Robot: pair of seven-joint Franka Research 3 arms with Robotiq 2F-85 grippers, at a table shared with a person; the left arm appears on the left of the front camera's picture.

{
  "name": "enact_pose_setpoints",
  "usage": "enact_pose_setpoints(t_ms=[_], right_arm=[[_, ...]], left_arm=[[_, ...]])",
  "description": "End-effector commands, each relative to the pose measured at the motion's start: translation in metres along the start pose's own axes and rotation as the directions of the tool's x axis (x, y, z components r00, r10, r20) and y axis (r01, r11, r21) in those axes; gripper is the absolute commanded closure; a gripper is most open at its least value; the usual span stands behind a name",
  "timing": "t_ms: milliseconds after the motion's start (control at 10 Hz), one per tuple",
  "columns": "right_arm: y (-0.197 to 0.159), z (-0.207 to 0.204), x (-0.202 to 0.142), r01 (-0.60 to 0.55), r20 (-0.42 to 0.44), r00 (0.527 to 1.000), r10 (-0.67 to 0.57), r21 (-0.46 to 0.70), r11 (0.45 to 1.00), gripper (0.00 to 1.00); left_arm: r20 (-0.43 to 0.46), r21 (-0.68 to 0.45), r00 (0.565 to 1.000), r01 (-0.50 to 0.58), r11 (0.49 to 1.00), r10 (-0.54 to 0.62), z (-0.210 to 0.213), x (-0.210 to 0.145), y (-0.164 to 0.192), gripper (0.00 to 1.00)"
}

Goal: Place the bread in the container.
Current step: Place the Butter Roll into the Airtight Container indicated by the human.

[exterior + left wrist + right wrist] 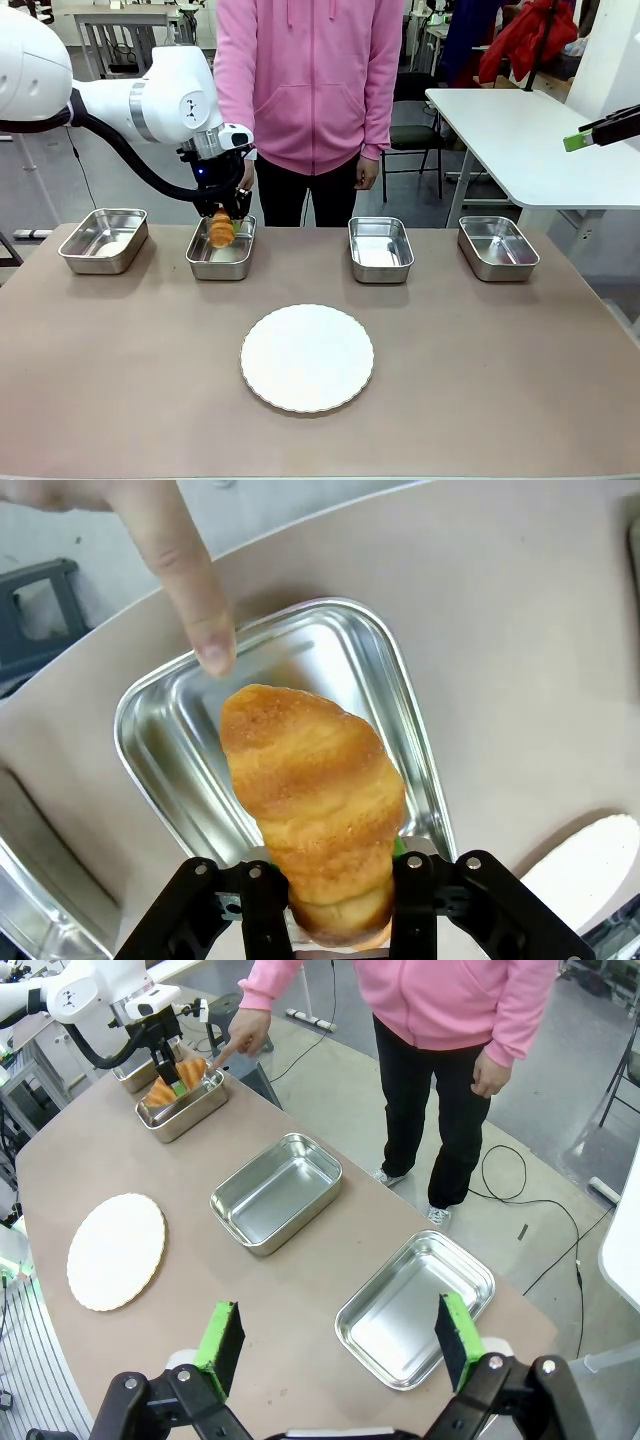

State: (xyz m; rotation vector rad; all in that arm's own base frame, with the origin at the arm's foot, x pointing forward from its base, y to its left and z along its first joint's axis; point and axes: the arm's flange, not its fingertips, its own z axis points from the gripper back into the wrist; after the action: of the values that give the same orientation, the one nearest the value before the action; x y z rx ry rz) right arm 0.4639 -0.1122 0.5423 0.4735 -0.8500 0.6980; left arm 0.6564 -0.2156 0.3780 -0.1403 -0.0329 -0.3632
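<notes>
Standing in a row near the table's far edge, four shiny steel pans with rounded corners and rolled rims face a person in a pink hoodie (pixel 310 80); a round white scallop-edged plate (pixel 307 358) lies nearer, alone on the matte brown table (pixel 500 380). The left gripper (pixel 222 222) hangs over the second pan from the robot's left, the container (pixel 228 262), its jaws clamped on the bread (pixel 312 810), a ridged golden-brown croissant held by one tapered end above the container's bare floor. The person's hand (pixel 236 1034) points a finger (pixel 195 600) at the container's far rim, just beside the croissant. The first pan (pixel 103 240), third pan (pixel 380 248) and fourth pan (pixel 497 247) hold nothing. The right gripper (pixel 340 1340), jaws wide with green pads apart, hovers high above the table's right end, well clear.
</notes>
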Motion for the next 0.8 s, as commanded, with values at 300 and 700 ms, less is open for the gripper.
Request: enact_pose_setpoints(t_ms=[300, 700], right_arm=[[0.002, 0.0, 0.001, -0.003, 0.008, 1.0, 0.003, 0.003, 1.0, 0.0], [0.002, 0.0, 0.001, -0.003, 0.008, 1.0, 0.003, 0.003, 1.0, 0.0]], left_arm=[[0.011, 0.012, 1.0, 0.001, 1.0, -0.001, -0.003, -0.004, 0.001, 0.2], [-0.005, 0.032, 1.0, -0.007, 0.999, 0.008, -0.002, -0.011, 0.002, 0.0]])
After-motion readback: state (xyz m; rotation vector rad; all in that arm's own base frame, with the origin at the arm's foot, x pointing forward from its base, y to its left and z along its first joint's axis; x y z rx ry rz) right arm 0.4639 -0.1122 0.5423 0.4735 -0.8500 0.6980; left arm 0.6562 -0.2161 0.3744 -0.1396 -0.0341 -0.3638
